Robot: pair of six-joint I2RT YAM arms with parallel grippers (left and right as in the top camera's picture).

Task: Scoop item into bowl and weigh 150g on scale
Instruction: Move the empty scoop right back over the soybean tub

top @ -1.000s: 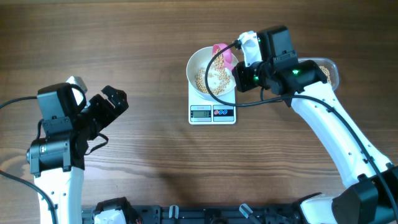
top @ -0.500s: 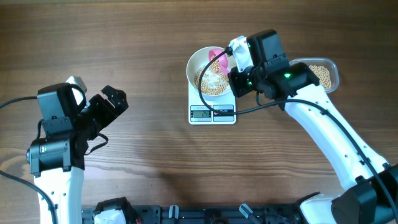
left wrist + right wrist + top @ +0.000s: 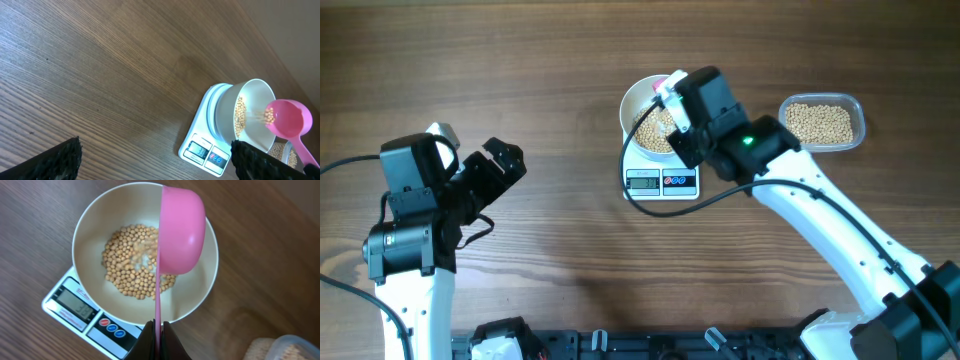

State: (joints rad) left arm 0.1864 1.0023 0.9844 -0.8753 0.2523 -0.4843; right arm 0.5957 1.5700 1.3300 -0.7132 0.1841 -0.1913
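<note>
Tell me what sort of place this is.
Probably a robot test bench set up for kitchen-style weighing: two robot arms at a wooden table, a digital scale carrying a white bowl of beans, and a clear tub of more beans.

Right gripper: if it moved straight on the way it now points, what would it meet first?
The right gripper, shut on the pink scoop, would probably meet the beans in the white bowl first; depth is unclear.

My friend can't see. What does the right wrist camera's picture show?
A pink scoop, pinched by the right gripper, is tipped over a white bowl, spilling tan beans into it. The bowl sits on a white scale on a wooden table.
</note>
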